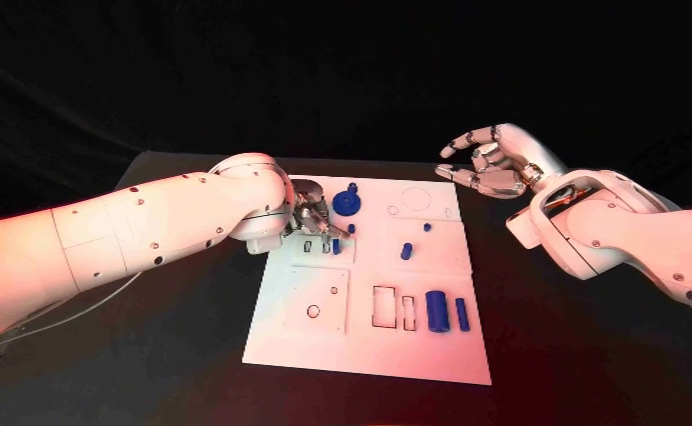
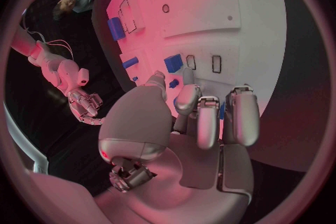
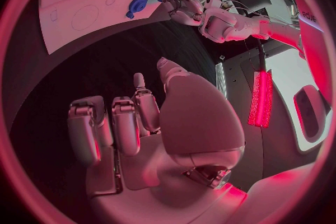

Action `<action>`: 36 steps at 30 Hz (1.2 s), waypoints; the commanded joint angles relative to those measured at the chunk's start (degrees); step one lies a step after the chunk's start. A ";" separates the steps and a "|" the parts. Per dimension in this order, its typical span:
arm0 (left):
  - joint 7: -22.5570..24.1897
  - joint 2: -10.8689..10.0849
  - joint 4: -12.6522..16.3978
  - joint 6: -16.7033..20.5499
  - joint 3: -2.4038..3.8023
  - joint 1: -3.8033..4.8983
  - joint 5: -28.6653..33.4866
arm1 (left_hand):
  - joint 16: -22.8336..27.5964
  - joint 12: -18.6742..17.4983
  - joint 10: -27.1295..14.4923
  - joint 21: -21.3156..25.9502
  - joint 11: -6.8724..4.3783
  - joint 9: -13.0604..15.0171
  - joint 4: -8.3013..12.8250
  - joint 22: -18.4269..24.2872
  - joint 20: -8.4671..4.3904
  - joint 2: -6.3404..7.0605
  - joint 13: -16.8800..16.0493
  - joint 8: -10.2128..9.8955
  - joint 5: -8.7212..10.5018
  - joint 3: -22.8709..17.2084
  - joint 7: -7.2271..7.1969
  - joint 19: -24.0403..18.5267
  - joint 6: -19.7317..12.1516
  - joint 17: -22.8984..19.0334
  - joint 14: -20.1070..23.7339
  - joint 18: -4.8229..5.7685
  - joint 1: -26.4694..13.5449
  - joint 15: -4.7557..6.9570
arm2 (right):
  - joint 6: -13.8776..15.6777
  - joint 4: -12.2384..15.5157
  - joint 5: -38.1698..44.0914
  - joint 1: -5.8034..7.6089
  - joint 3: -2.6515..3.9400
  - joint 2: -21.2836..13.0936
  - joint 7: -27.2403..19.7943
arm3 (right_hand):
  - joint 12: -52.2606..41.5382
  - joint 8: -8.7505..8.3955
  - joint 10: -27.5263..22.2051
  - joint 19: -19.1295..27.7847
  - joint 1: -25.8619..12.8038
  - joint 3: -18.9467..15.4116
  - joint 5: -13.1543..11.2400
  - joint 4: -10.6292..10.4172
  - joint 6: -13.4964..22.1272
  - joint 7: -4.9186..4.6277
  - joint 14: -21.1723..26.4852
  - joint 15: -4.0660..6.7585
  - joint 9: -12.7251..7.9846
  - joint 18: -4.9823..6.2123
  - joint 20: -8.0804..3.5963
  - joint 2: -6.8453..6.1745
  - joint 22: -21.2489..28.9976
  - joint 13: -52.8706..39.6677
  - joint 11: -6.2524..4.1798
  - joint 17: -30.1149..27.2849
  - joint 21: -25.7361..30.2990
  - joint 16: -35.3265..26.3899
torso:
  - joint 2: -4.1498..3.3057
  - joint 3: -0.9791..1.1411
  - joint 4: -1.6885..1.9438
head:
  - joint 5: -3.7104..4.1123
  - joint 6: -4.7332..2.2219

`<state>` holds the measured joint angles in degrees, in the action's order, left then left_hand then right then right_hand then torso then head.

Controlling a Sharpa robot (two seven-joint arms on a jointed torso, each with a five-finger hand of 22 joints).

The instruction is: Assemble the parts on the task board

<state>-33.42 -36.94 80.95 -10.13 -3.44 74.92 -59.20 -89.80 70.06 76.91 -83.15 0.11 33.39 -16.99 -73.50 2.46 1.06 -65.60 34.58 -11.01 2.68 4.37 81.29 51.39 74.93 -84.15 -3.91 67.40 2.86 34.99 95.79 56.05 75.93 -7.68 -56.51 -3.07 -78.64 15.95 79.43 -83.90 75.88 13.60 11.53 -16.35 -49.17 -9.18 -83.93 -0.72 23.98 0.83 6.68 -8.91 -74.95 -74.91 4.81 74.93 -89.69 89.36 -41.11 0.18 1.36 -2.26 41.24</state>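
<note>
The white task board lies mid-table, with cut-out slots in its near half. My left hand hovers low over the board's far left part, fingers curled down beside a round blue knob. In the left wrist view a small blue piece sits between thumb and fingertip; I cannot tell if it is pinched. A blue block stands next to narrow slots. My right hand hangs above the board's far right corner, fingers apart, holding nothing. Two blue cylinders lie near the right edge.
More small blue pegs stand mid-board. The black table surrounds the board with free room on both sides. The right wrist view shows the board, the knob and my left hand beyond.
</note>
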 commanded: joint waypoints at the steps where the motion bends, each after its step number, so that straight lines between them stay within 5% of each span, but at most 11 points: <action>1: 0.08 0.35 -0.13 -2.48 -0.03 0.11 0.52 | -0.20 0.20 0.08 -0.19 0.03 0.09 0.19 -0.04 -0.07 -0.24 -0.04 0.18 -0.35 0.30 -0.07 0.41 -0.34 15.07 -5.85 0.58 0.23 0.40 | -0.97 0.02 0.40 0.00 0.01 0.07 0.26 | 0.00 0.21 -0.04 -6.07 -0.18 0.22 0.34 -0.22 -0.49 0.09 -5.38 0.30 0.10 -0.82 -0.08 -0.11 -15.03 -3.64 -0.38 12.13 -0.28 -0.24 | 0.02 -0.02 0.02 | 0.11 0.08; 16: 0.54 0.78 -0.28 -2.76 -0.13 0.10 1.44 | -0.20 0.16 -0.18 -0.36 0.02 0.81 0.24 -0.30 -0.02 -0.84 -0.01 0.37 -0.72 -0.13 -0.08 0.37 -0.74 15.07 -5.85 0.60 2.31 0.39 | -1.03 -0.06 0.49 -0.01 0.01 0.21 0.43 | -0.03 0.26 -0.01 -6.04 -0.33 0.27 0.59 -0.24 -0.50 0.10 -5.36 0.32 0.11 -0.80 -0.10 0.01 -14.99 -3.66 -0.39 12.08 -0.23 -0.26 | 0.06 0.02 0.02 | 0.47 0.23; 26: 0.79 0.87 -0.38 -2.95 -0.15 0.10 2.23 | -0.20 0.05 -0.48 -0.58 -0.34 1.70 0.43 -0.65 -0.13 -2.13 -0.04 0.11 -0.86 -4.73 -0.46 0.25 -1.16 15.07 -5.85 0.63 9.22 0.66 | -0.96 -0.11 0.49 -0.02 0.01 0.30 0.49 | -0.03 0.36 0.00 -5.95 -0.24 0.57 1.48 -0.10 -0.48 0.14 -5.34 0.37 0.12 -0.77 -0.16 0.16 -14.91 -3.63 -0.45 11.97 -0.12 -0.30 | 0.05 0.00 0.01 | 0.41 0.39; 34: 0.96 0.83 -0.58 -2.89 -0.15 0.10 2.86 | -0.20 -0.08 -0.58 -0.76 -0.56 2.23 0.46 -1.03 -0.28 -1.36 -0.13 -0.41 -1.02 -11.48 -0.68 0.27 -1.29 15.07 -5.85 0.67 13.06 0.91 | -0.85 -0.15 0.49 -0.03 0.00 0.34 0.48 | -0.02 0.42 -0.01 -5.92 -0.18 0.74 2.12 -0.06 -0.46 0.16 -5.32 0.40 0.12 -0.76 -0.19 0.11 -14.88 -3.61 -0.47 11.88 -0.08 -0.33 | 0.05 0.03 0.00 | 0.41 0.56; 35: 0.98 0.82 -0.59 -2.89 -0.16 0.10 2.96 | -0.20 -0.24 -0.70 -0.76 -0.61 2.37 0.54 -1.03 -0.36 -0.80 -0.05 -0.53 -1.05 -14.02 -0.70 0.23 -1.44 15.07 -5.85 0.66 14.37 0.99 | -0.84 -0.15 0.49 -0.03 0.00 0.35 0.48 | -0.02 0.42 -0.01 -5.92 -0.18 0.74 2.12 -0.06 -0.46 0.16 -5.32 0.40 0.12 -0.76 -0.19 0.11 -14.88 -3.61 -0.47 11.88 -0.08 -0.33 | 0.05 0.03 0.00 | 0.41 0.56; 36: 1.00 0.81 -0.60 -2.90 -0.16 0.10 3.06 | -0.20 -0.28 -0.56 -0.79 -0.54 2.98 0.01 -1.11 -0.36 1.95 -0.05 -0.43 -0.68 -19.18 -0.17 0.19 -1.15 15.07 -5.85 0.66 13.11 0.40 | -0.82 -0.15 0.49 -0.04 0.00 0.35 0.47 | -0.02 0.42 -0.01 -5.92 -0.18 0.74 2.12 -0.06 -0.46 0.16 -5.32 0.40 0.12 -0.76 -0.19 0.11 -14.88 -3.61 -0.47 11.88 -0.08 -0.33 | 0.05 0.03 0.02 | 0.40 0.56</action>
<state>-33.00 -36.22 80.40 -12.11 -3.51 75.05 -57.12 -89.80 70.06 76.48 -83.60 -0.31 35.51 -16.90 -74.58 2.46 1.91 -65.70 33.85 -11.83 -14.79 4.27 81.29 49.82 74.92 -83.95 -3.92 80.53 3.49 34.69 95.64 56.10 75.91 -7.68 -56.22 -2.64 -78.64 16.18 79.43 -83.90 75.88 13.92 13.32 -16.34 -49.34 -9.00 -83.93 -0.72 24.01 0.83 6.68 -8.91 -74.92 -74.90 4.81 74.91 -89.69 89.36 -41.06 0.20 1.38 -1.86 41.78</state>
